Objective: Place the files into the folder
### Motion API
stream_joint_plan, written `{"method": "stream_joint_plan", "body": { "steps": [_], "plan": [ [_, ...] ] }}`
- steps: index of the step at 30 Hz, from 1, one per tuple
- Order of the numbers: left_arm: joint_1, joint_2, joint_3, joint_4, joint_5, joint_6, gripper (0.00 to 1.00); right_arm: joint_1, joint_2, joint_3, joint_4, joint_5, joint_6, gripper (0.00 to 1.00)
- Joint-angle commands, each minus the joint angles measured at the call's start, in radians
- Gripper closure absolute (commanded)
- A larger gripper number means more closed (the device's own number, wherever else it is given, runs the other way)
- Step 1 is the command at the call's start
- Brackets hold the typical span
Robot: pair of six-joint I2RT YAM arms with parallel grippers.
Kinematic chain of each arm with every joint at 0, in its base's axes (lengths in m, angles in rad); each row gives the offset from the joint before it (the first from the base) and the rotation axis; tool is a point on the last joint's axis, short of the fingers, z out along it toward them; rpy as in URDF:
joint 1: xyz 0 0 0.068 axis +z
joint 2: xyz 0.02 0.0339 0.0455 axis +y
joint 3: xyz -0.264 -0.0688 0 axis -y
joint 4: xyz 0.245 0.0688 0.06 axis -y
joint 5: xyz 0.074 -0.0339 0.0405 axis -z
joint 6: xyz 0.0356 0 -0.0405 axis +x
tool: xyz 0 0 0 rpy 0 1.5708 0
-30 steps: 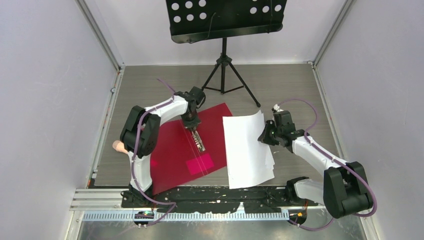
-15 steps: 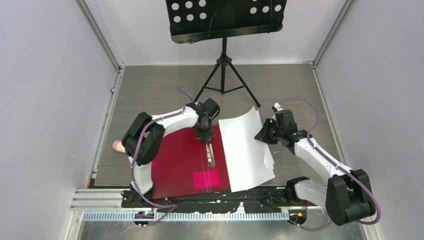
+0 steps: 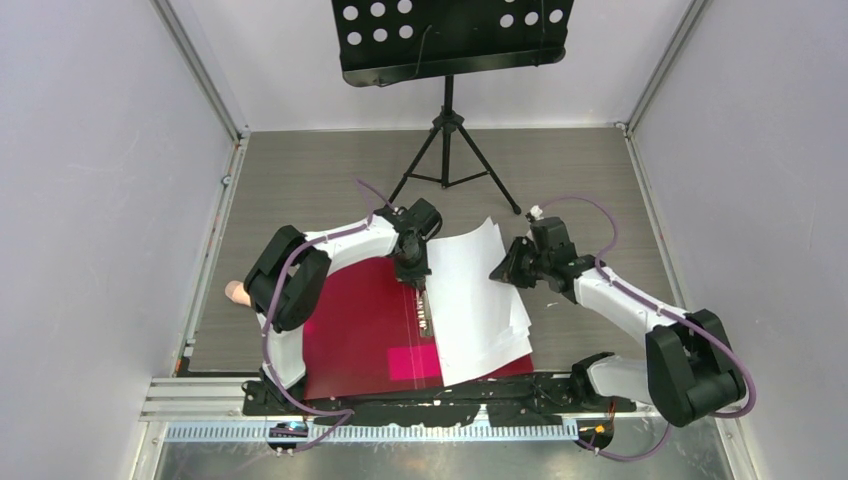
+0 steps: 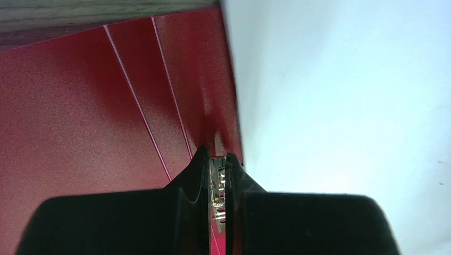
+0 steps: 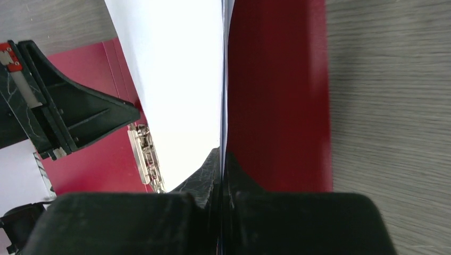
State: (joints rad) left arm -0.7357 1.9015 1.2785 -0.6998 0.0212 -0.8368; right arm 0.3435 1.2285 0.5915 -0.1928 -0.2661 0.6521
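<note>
The open red folder (image 3: 355, 320) lies flat near the front, its pink patch (image 3: 413, 362) near the spine. The white files (image 3: 478, 300) lie over the folder's right half, their right edge lifted. My left gripper (image 3: 414, 274) is at the spine, shut on the metal clip (image 3: 424, 312). In the left wrist view the gripper (image 4: 215, 156) has the clip's metal between its fingers, with folder (image 4: 80, 106) to the left and files (image 4: 345, 95) to the right. My right gripper (image 3: 503, 270) is shut on the files' right edge. In the right wrist view this gripper (image 5: 222, 151) pinches the sheets (image 5: 175, 64) above the folder (image 5: 276, 95).
A black music stand (image 3: 450, 35) on a tripod (image 3: 447, 150) stands at the back centre. Grey walls close in left and right. A small beige object (image 3: 236, 292) lies by the left arm. The arms' black base plate (image 3: 430, 395) runs along the near edge.
The left gripper has drawn the folder toward the front by its clip. The right gripper has carried the files left, so they now overlap more of the folder's right half.
</note>
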Motion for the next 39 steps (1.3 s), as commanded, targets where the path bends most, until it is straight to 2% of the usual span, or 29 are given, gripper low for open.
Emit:
{"method": "stream_joint_plan", "body": {
  "steps": [1,10,12,13,15,17,20,23,25,27,28,29,30,32,39],
  "plan": [
    [-0.014,0.019,-0.036,0.013,0.023,0.001,1.00,0.038,0.021,-0.033,0.095,0.012,0.066,0.95],
    [-0.013,0.024,-0.031,0.011,0.023,0.008,1.00,0.101,0.028,-0.048,0.087,0.122,0.072,0.95],
    [-0.013,0.023,-0.031,0.010,0.023,0.013,1.00,0.102,0.001,-0.046,0.073,0.131,0.043,0.81],
    [-0.013,0.024,-0.032,0.010,0.023,0.014,1.00,0.101,-0.017,-0.046,0.074,0.126,0.024,0.65],
    [-0.013,0.024,-0.029,0.005,0.023,0.017,1.00,0.101,-0.038,-0.055,0.078,0.107,-0.003,0.51],
    [-0.013,0.024,-0.028,0.004,0.022,0.019,1.00,0.099,-0.049,-0.070,0.085,0.096,-0.025,0.42],
    [-0.013,0.028,-0.023,0.001,0.022,0.023,1.00,0.095,-0.036,-0.094,0.110,0.056,-0.030,0.40],
    [-0.013,0.033,-0.016,-0.009,0.020,0.025,1.00,0.091,-0.016,-0.122,0.129,0.034,-0.036,0.40],
    [-0.013,0.033,-0.016,-0.009,0.020,0.026,1.00,0.086,-0.017,-0.147,0.146,0.014,-0.038,0.45],
    [-0.013,0.035,-0.014,-0.012,0.020,0.028,1.00,0.075,-0.014,-0.173,0.164,-0.021,-0.039,0.57],
    [-0.013,0.034,-0.012,-0.015,0.020,0.029,1.00,0.071,-0.009,-0.185,0.172,-0.032,-0.044,0.68],
    [-0.013,0.035,-0.012,-0.016,0.019,0.031,1.00,0.066,-0.007,-0.188,0.172,-0.045,-0.046,0.73],
    [-0.013,0.036,-0.009,-0.016,0.018,0.032,1.00,0.062,-0.006,-0.193,0.168,-0.046,-0.054,0.82],
    [-0.013,0.036,-0.007,-0.020,0.017,0.034,1.00,0.045,-0.009,-0.195,0.152,-0.035,-0.058,0.93],
    [-0.014,0.040,0.003,-0.034,0.012,0.041,1.00,-0.104,-0.015,-0.233,0.182,-0.117,0.005,0.95]
  ]
}}
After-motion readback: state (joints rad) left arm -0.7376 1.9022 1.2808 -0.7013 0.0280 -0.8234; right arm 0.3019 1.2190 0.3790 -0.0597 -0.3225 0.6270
